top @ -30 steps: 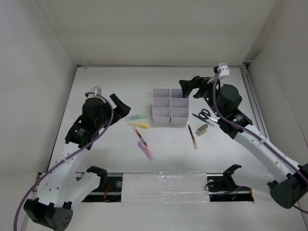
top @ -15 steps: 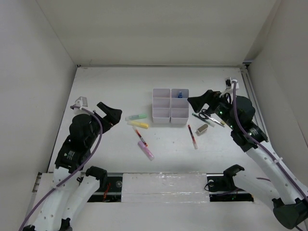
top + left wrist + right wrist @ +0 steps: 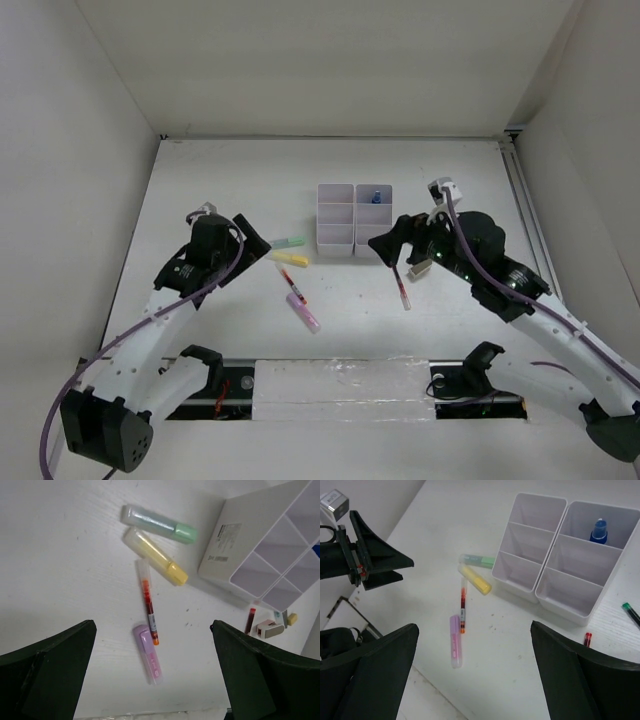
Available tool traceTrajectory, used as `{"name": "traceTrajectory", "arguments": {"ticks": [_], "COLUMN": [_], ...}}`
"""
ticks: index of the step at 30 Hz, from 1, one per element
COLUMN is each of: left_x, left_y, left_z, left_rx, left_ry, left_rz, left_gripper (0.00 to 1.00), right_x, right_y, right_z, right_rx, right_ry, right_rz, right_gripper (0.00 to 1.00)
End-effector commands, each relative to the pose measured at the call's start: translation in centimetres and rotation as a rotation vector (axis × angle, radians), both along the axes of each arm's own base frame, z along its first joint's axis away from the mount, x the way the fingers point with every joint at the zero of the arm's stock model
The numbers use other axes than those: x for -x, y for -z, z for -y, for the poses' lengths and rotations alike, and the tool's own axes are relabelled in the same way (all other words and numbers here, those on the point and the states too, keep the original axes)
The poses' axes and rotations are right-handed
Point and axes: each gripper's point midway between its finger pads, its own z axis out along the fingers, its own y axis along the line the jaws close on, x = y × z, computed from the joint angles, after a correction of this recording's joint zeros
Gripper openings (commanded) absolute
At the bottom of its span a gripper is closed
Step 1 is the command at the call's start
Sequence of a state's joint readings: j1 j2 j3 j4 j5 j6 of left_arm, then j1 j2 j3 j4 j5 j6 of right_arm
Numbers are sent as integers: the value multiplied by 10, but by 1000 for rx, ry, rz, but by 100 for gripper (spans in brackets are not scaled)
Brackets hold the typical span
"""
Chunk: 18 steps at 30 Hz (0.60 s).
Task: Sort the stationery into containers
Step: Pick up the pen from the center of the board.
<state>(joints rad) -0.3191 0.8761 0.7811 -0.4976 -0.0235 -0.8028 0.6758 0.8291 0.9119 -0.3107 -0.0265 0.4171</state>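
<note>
The white organiser tray (image 3: 352, 221) stands mid-table with a blue piece (image 3: 375, 196) in its far right compartment. Left of it lie a green highlighter (image 3: 288, 242), a yellow highlighter (image 3: 292, 258), a thin red pen (image 3: 285, 277) and a pink highlighter (image 3: 303, 312). A second red pen (image 3: 401, 285) and a beige eraser (image 3: 420, 267) lie to the front right. My left gripper (image 3: 262, 245) is open and empty beside the highlighters. My right gripper (image 3: 385, 248) is open and empty at the front right corner of the tray. The scissors are hidden under the right arm.
In the right wrist view the tray (image 3: 547, 587), the blue piece (image 3: 599, 530) and a dark pen with a green tip (image 3: 631, 612) show. White walls enclose the table on three sides. A taped strip (image 3: 340, 385) runs along the near edge.
The left gripper has come down, close to the highlighters. The right gripper has moved toward the near edge, to the front right corner of the tray, covering the scissors.
</note>
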Motion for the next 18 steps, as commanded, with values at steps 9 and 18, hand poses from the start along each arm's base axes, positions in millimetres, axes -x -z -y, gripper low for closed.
{"name": "traceTrajectory", "arguments": {"ticks": [9, 18], "left_x": [9, 15], "left_y": [14, 16], "left_z": [0, -19], "left_rx": [114, 82], "left_ry": [-172, -278], "left_rz": [-45, -60], "left_gripper": [100, 100], "right_x": [8, -24], "right_y": [51, 113], "right_z": [-66, -155], "right_rx": [127, 227], "right_ry": [-115, -156], "right_rz": [-71, -152], "right_gripper": [96, 78]}}
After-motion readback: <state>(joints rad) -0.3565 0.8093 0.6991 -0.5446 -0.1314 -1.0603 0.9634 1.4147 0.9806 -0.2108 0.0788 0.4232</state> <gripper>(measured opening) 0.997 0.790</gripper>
